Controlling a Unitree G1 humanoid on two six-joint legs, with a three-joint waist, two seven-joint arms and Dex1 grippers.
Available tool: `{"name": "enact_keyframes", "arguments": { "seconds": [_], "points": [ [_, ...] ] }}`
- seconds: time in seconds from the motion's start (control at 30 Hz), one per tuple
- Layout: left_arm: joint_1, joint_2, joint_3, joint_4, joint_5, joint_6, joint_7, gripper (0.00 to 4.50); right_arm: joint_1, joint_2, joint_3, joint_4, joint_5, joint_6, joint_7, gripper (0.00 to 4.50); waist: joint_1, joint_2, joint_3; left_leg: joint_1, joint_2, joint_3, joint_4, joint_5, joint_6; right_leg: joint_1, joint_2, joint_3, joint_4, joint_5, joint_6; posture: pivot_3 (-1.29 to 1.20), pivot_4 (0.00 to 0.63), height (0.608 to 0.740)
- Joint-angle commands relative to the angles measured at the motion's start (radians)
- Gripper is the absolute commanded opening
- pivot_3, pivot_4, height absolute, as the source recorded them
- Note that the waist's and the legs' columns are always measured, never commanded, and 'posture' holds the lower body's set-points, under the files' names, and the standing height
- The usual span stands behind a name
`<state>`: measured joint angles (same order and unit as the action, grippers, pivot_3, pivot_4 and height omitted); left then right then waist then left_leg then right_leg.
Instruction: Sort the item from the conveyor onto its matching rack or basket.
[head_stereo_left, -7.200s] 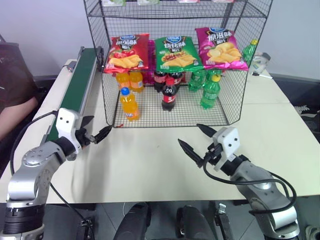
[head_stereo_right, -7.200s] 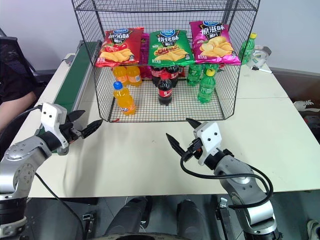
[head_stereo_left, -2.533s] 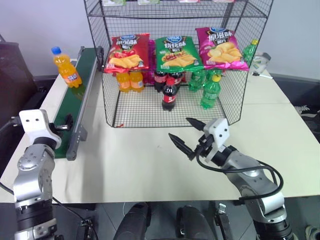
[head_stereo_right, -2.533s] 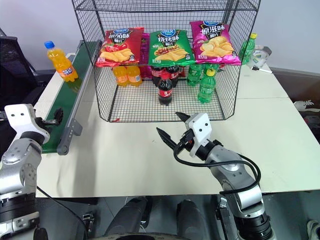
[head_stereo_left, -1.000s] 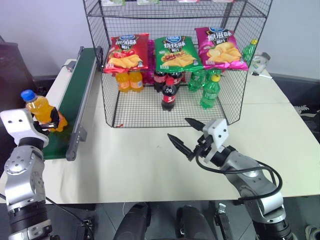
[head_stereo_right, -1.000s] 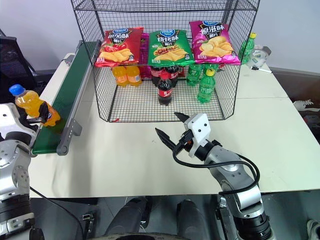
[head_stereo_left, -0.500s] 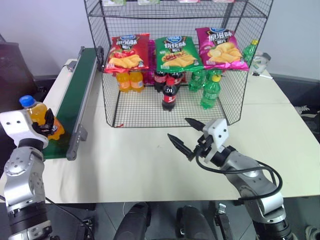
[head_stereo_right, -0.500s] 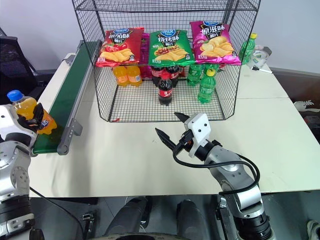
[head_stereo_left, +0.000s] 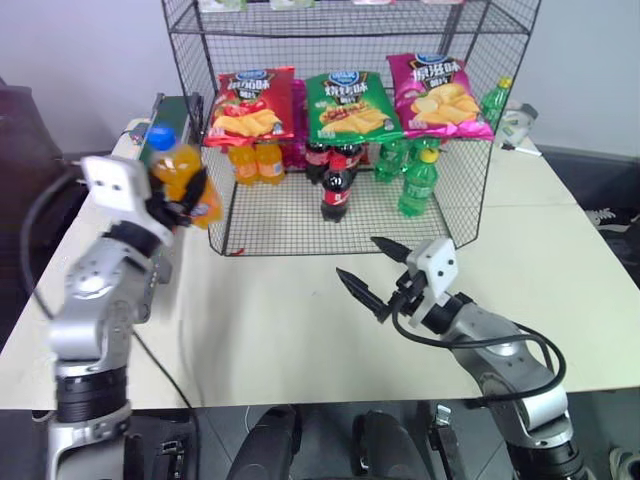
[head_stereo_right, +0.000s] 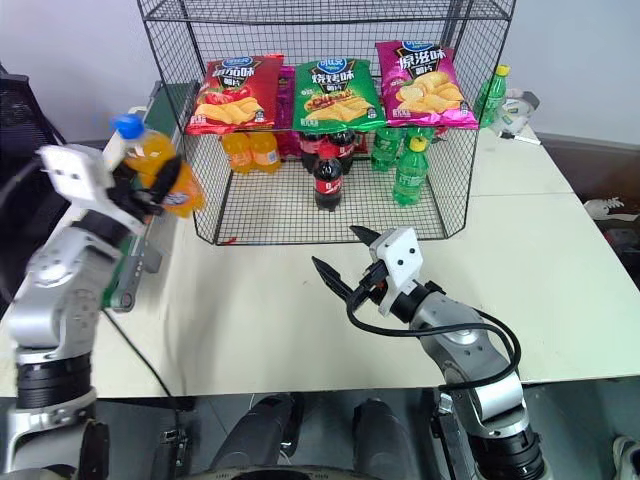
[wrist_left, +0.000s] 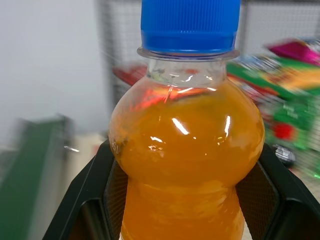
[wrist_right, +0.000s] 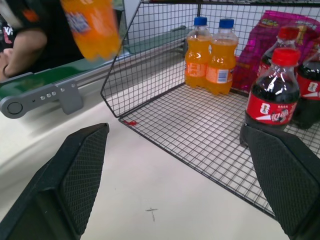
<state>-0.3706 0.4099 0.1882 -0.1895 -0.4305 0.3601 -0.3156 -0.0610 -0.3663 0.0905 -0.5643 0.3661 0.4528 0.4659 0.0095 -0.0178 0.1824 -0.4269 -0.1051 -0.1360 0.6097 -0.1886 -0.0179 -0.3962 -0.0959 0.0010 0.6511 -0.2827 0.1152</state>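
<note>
While the left gripper (head_stereo_left: 185, 195) clamped the orange soda bottle (head_stereo_left: 182, 185) in the air just outside the rack's (head_stereo_left: 455, 140) front left corner, pickup looked done; placement beside the orange bottles inside (head_stereo_left: 255, 160) remained. The right gripper (head_stereo_left: 372, 267) waited spread wide, empty, before the rack.

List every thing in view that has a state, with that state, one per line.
orange soda bottle: capped, tilted, held off the conveyor.
left gripper: shut on the orange soda bottle.
right gripper: open, holding nothing, above the table.
conveyor: no bottle on the visible part.
wire rack: orange, cola and green bottles standing inside.
</note>
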Motion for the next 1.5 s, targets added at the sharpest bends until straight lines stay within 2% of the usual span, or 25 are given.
{"name": "enact_keyframes", "arguments": {
  "seconds": [0.03,0.3,0.53,0.83,1.0,1.03,1.07,1.1,1.13,1.33,1.5],
  "points": [
    [-0.070,-0.058,-0.067,0.099,0.105,-0.101,0.037,2.42,0.007,0.006,-0.015,-0.045,-0.003,-0.010,-0.022,4.50,0.001,0.000,0.000,0.000,0.000,0.000,0.000,0.000,0.000,0.000,0.000,0.000,0.000,0.000,0.000,0.00,0.150,0.740],
    [-0.256,-0.204,-0.120,0.567,0.238,-0.387,0.050,2.42,0.035,-0.004,-0.025,-0.087,-0.012,0.005,-0.065,4.50,0.004,-0.001,0.000,-0.001,-0.001,0.000,0.001,0.000,0.000,0.000,0.000,0.000,0.000,0.000,0.000,0.00,0.150,0.740],
    [-0.415,-0.249,-0.099,0.973,0.307,-0.671,0.111,2.42,0.063,-0.013,-0.044,-0.130,-0.018,0.024,-0.098,4.50,0.001,-0.001,0.000,-0.001,-0.001,0.000,0.001,0.000,0.000,0.000,0.000,-0.001,0.000,0.000,0.001,0.00,0.150,0.740],
    [-0.515,-0.272,-0.059,1.254,0.312,-0.816,0.160,2.42,0.059,-0.014,-0.043,-0.138,-0.030,0.032,-0.110,4.50,0.003,-0.001,0.000,-0.001,-0.002,0.000,0.002,0.000,0.000,0.001,0.001,-0.002,0.001,0.000,0.001,0.00,0.150,0.740],
    [-0.532,-0.269,-0.022,1.300,0.279,-0.809,0.116,2.42,0.048,-0.015,-0.041,-0.128,-0.027,0.029,-0.099,4.50,0.002,-0.001,0.000,-0.001,-0.002,0.000,0.003,0.000,0.000,0.001,0.001,-0.002,0.002,0.000,0.001,0.00,0.150,0.740],
    [-0.533,-0.268,-0.016,1.303,0.274,-0.809,0.109,3.43,0.046,-0.015,-0.041,-0.126,-0.027,0.029,-0.098,4.50,0.002,-0.001,0.000,-0.001,-0.002,0.000,0.003,0.000,0.001,0.001,0.001,-0.002,0.003,0.000,0.001,0.00,0.150,0.740],
    [-0.531,-0.265,-0.013,1.304,0.277,-0.816,0.110,3.76,0.044,-0.014,-0.041,-0.124,-0.027,0.029,-0.097,4.50,0.002,-0.001,0.000,-0.001,-0.002,0.000,0.003,0.000,0.000,0.001,0.001,-0.002,0.003,0.000,0.001,0.00,0.150,0.740],
    [-0.528,-0.263,-0.012,1.301,0.280,-0.822,0.107,4.35,0.041,-0.013,-0.041,-0.123,-0.027,0.029,-0.097,4.50,0.001,-0.001,0.000,-0.001,-0.002,0.000,0.003,0.000,0.001,0.000,0.001,-0.002,0.003,0.000,0.001,0.00,0.150,0.740],
    [-0.525,-0.263,-0.011,1.298,0.281,-0.823,0.099,4.47,0.039,-0.012,-0.041,-0.121,-0.027,0.029,-0.097,4.50,0.001,-0.001,0.000,-0.001,-0.002,0.000,0.003,0.000,0.000,0.000,0.001,-0.002,0.003,0.000,0.001,0.00,0.150,0.740],
    [-0.463,-0.270,0.015,1.191,0.226,-0.768,0.014,4.47,0.033,-0.006,-0.036,-0.115,-0.029,0.026,-0.096,4.50,0.001,-0.001,0.000,0.000,-0.002,0.000,0.003,0.000,0.000,0.001,0.001,-0.002,0.003,0.000,0.001,0.00,0.150,0.740],
    [-0.300,-0.253,0.009,0.886,0.196,-0.658,0.000,4.47,0.031,-0.002,-0.033,-0.113,-0.027,0.023,-0.094,4.50,-0.008,-0.001,0.000,0.000,-0.001,0.000,0.003,0.000,0.000,0.000,0.001,-0.001,0.003,0.000,0.001,0.00,0.150,0.740]
  ]
}}
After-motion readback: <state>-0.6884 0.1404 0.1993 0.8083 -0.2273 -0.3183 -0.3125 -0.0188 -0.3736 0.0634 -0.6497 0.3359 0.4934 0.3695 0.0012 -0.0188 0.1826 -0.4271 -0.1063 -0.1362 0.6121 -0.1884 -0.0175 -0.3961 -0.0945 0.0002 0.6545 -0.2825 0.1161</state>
